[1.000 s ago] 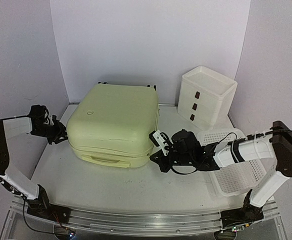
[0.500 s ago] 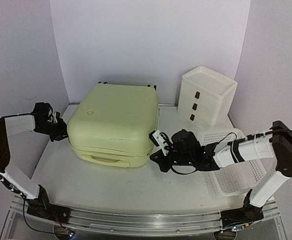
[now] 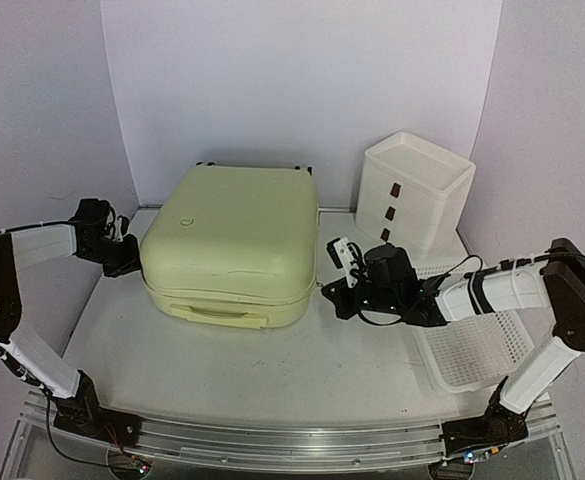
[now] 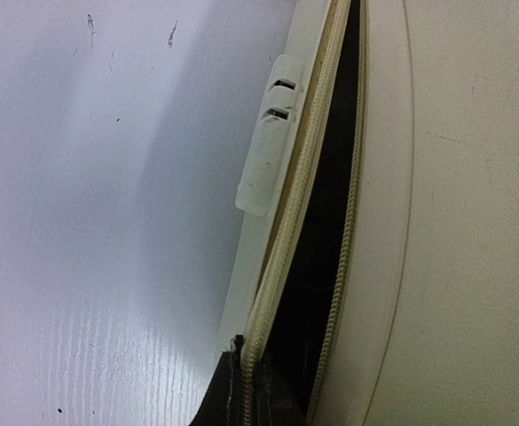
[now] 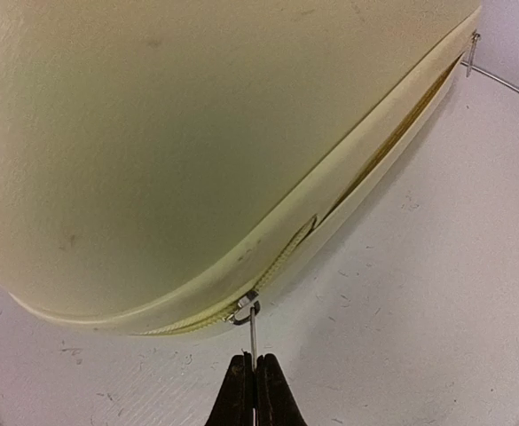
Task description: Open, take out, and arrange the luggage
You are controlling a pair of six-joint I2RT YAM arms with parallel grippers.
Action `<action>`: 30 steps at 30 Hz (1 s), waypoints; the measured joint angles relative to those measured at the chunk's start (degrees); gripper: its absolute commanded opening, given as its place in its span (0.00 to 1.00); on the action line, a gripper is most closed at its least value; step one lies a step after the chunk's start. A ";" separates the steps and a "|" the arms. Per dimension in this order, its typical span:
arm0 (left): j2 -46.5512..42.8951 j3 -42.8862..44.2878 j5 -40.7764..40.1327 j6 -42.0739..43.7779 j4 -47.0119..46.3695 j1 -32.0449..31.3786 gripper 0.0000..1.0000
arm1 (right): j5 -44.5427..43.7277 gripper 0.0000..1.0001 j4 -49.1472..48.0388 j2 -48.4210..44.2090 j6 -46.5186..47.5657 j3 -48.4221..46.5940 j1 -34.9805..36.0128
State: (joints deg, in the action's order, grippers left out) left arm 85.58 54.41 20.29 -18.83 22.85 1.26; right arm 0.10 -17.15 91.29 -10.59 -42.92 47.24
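Observation:
The pale yellow-green luggage [image 3: 230, 245] lies flat mid-table, lid up. My right gripper [image 3: 332, 292] is at its front right corner. In the right wrist view it [image 5: 253, 362] is shut on the thin metal zipper pull [image 5: 253, 335], whose slider [image 5: 244, 309] sits on the rounded corner; the seam gapes behind it. My left gripper [image 3: 129, 264] presses against the luggage's left side. In the left wrist view its dark fingers [image 4: 215, 404] are shut on the lower zipper edge [image 4: 277, 266], and the shells stand apart, showing a dark gap [image 4: 326, 222].
A white three-drawer box [image 3: 415, 190] stands at the back right. A white mesh basket [image 3: 477, 345] lies under my right forearm at the right edge. Walls close off the back and both sides. A white plastic foot [image 4: 268, 133] sits on the luggage's side.
My right gripper has moved right and back around the front right corner with the zipper pull. My left gripper has moved in to the luggage's left side. The luggage shifted slightly.

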 measured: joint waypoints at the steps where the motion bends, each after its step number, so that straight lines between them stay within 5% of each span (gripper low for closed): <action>1: 0.04 0.02 -0.02 0.20 0.00 -0.02 0.00 | 0.59 0.00 -0.39 0.00 -0.24 0.00 -0.68; 20: -0.92 -1.09 -1.95 0.66 -2.58 -4.13 0.00 | 6.47 0.05 6.10 12.07 -3.58 -15.67 -8.92; 26: -10.62 -10.58 -2.97 -6.08 -5.38 -6.21 0.00 | 6.36 0.09 9.27 14.03 -5.01 -19.85 -9.77; 30: -21.77 -19.82 -5.31 -14.82 -7.76 -10.91 0.06 | 6.10 0.25 12.33 15.85 -5.88 -23.32 -10.27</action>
State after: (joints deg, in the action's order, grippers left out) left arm 63.81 34.59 14.98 -33.65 15.09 -9.65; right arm 6.20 -4.82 107.13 -16.47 -66.24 36.97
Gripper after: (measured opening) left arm 0.037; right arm 0.123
